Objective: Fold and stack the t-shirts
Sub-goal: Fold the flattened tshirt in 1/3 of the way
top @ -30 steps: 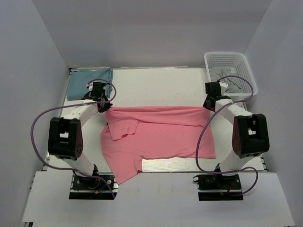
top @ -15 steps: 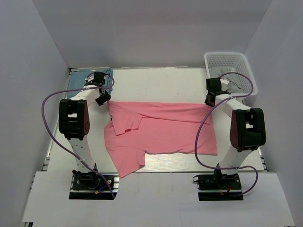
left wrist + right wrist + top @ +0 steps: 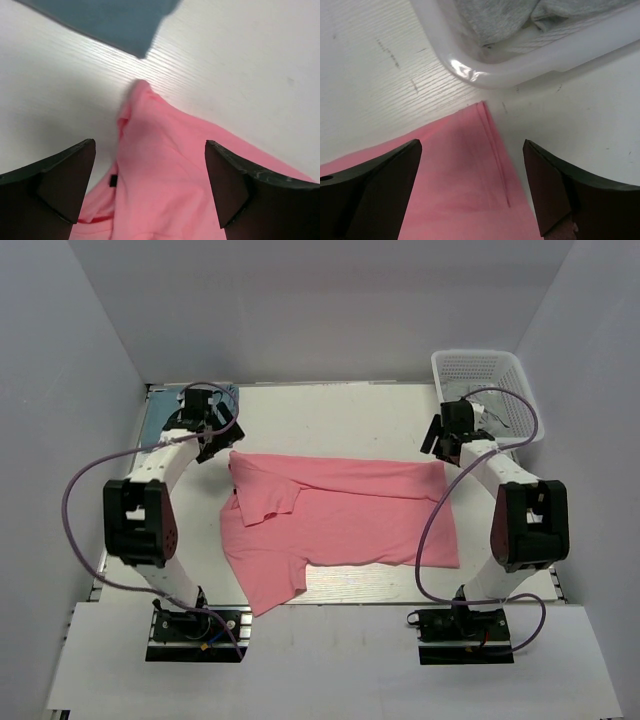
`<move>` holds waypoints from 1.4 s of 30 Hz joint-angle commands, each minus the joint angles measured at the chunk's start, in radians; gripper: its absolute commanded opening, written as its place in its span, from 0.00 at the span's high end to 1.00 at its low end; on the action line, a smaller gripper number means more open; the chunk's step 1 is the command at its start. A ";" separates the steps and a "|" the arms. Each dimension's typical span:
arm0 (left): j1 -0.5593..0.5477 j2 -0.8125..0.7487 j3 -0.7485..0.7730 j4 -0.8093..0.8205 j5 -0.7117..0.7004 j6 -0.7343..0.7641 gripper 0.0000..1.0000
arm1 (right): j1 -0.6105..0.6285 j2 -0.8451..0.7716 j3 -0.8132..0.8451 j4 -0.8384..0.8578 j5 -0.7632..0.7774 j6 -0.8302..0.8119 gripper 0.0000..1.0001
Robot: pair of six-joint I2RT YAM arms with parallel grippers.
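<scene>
Spreading across the middle of the white table [image 3: 330, 420], the salmon pink t-shirt [image 3: 350, 510] lies partly folded. Its far edge runs straight from 10 o'clock to 2 o'clock, one sleeve is doubled over at 9 o'clock, and a loose tail trails to 7 o'clock at the near edge. The dusty teal-blue t-shirt [image 3: 158, 425] sits flat in the table's 10 o'clock corner, near the pink cloth but not touching it. A white basket [image 3: 485, 355] holding grey cloth [image 3: 500, 20] stands at 2 o'clock.

Both arms reach to the far corners of the pink shirt. The left gripper [image 3: 150, 145] hovers over the 10 o'clock corner, the right gripper [image 3: 471, 145] over the 2 o'clock corner just beside the basket. Each is spread wide and grips nothing; the cloth lies on the table beneath them. A small dark neck label [image 3: 113, 180] shows on the pink cloth at 7 o'clock in the left wrist view.

The shirt looks light and limp, likely to sag and crease wherever unsupported and to slide easily on the smooth top. The best hold appears to be a pinch on two corners or a stitched hem at once, catching both layers so the fold travels square.
</scene>
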 commanded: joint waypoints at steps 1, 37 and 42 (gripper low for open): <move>-0.015 -0.166 -0.125 0.083 0.159 0.051 0.00 | 0.001 -0.079 -0.005 -0.030 -0.107 0.029 0.11; -0.025 0.225 0.289 -0.020 0.200 0.073 0.00 | 0.026 0.126 0.150 0.059 -0.317 -0.085 0.10; -0.035 -0.025 0.072 -0.026 0.160 0.044 0.00 | 0.033 -0.152 -0.073 0.124 -0.360 -0.053 0.10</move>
